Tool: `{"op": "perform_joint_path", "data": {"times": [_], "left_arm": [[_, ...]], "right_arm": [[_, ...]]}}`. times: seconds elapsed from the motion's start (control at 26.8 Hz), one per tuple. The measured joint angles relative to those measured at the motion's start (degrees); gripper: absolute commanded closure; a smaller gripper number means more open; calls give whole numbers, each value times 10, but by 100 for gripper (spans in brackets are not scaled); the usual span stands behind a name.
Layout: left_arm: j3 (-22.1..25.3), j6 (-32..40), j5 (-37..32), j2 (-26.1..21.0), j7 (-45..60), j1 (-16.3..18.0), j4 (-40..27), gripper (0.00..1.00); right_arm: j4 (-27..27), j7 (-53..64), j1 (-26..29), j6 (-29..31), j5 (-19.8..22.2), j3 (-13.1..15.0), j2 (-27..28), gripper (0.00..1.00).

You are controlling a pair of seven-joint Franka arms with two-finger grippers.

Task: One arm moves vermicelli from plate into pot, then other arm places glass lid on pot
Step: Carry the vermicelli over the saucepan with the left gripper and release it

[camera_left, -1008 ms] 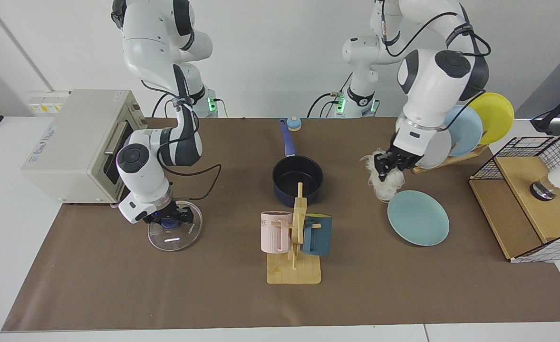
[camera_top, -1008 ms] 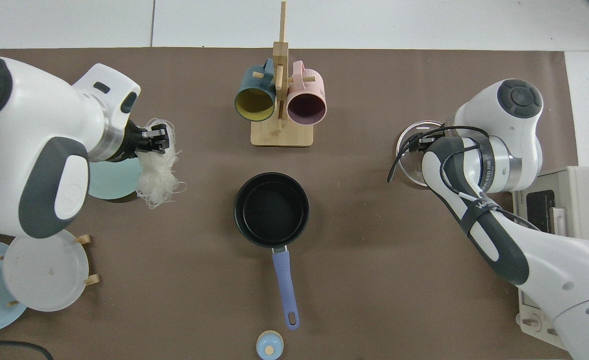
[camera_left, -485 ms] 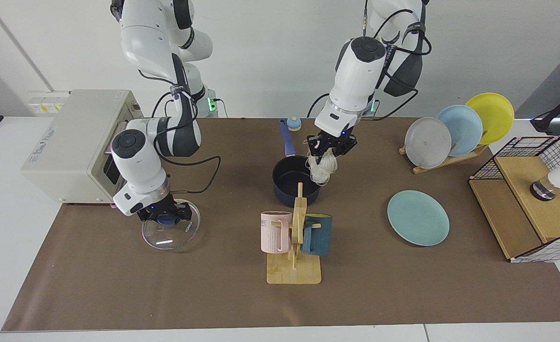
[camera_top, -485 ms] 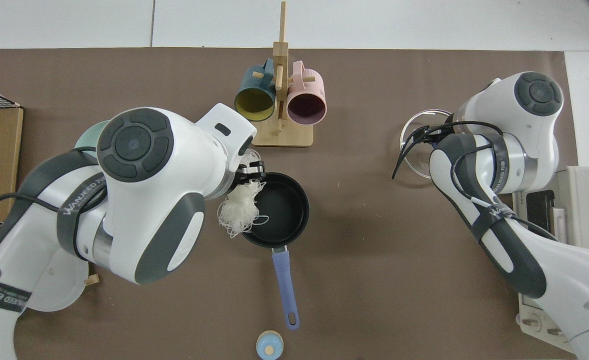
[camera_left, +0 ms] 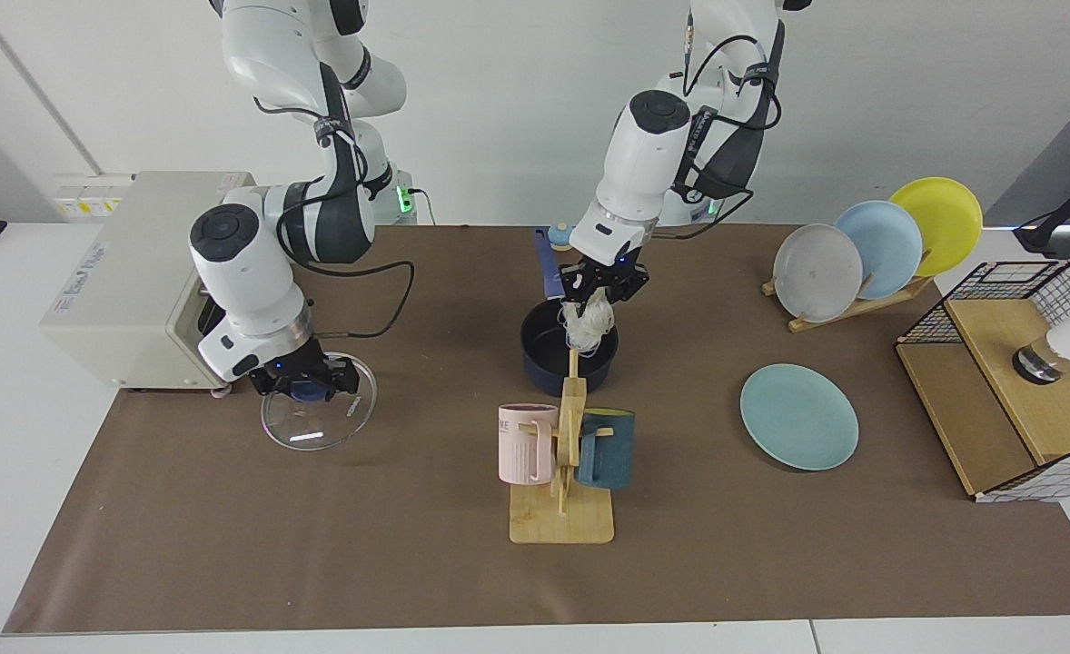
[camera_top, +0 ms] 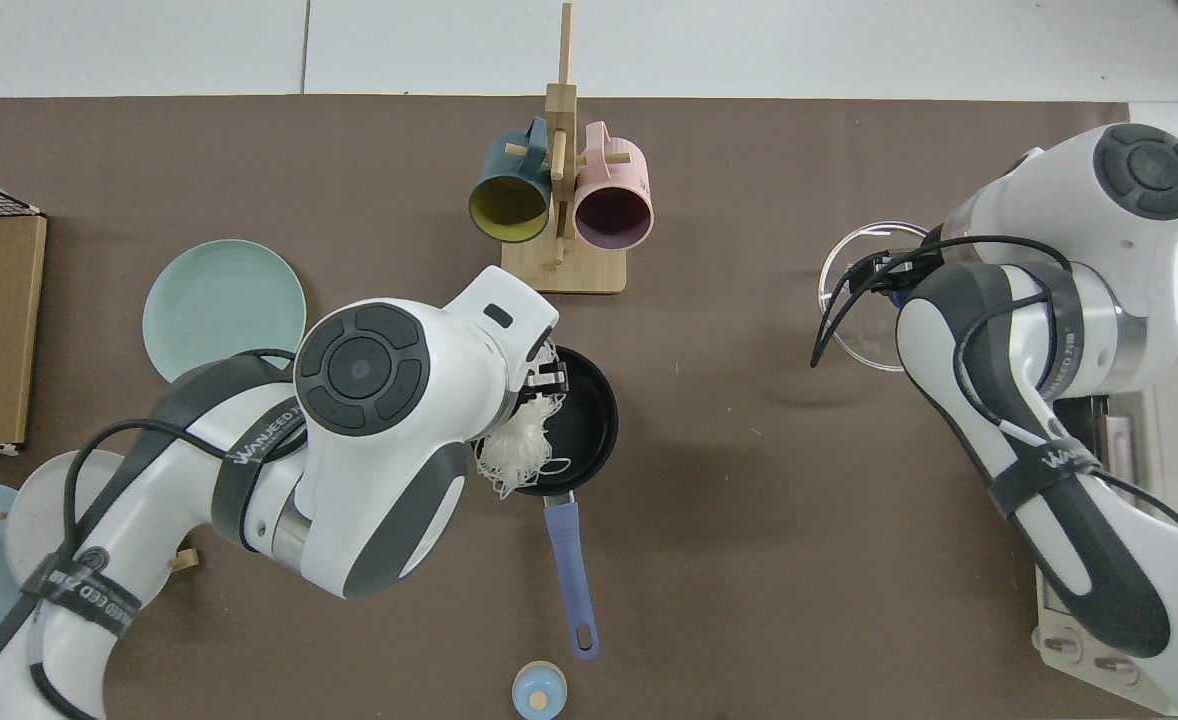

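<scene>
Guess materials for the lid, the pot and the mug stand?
Lid, hanging from the right gripper: clear glass, since the mat shows through and a glare streak sits on it; thin metal-looking rim, blue knob.
Pot, under the vermicelli held by the left gripper: probably coated metal, dark navy outside, matte black inside.
Mug stand: pale, unpainted, likely wood or bamboo.

White vermicelli (camera_left: 587, 324) dangling over navy pot (camera_left: 544, 363)
</scene>
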State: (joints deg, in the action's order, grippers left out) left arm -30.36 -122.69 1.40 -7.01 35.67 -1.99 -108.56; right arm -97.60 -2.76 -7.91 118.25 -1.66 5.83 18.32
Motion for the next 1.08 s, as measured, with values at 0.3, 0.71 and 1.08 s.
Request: {"op": "perform_joint_path", "data": {"times": [0.3, 0.71, 1.08], "left_arm": [[0, -18, 0, -38, 4, -10, -10, 100], [1, -53, 0, -75, 15, -22, -19, 100], [4, -100, 0, -94, 27, -21, -39, 0]], "right_arm": [[-3, 19, 1, -75, 0, 2, -51, 93], [-153, 20, -3, -33, 0, -1, -155, 93], [-218, 6, -25, -9, 0, -3, -195, 94]]}}
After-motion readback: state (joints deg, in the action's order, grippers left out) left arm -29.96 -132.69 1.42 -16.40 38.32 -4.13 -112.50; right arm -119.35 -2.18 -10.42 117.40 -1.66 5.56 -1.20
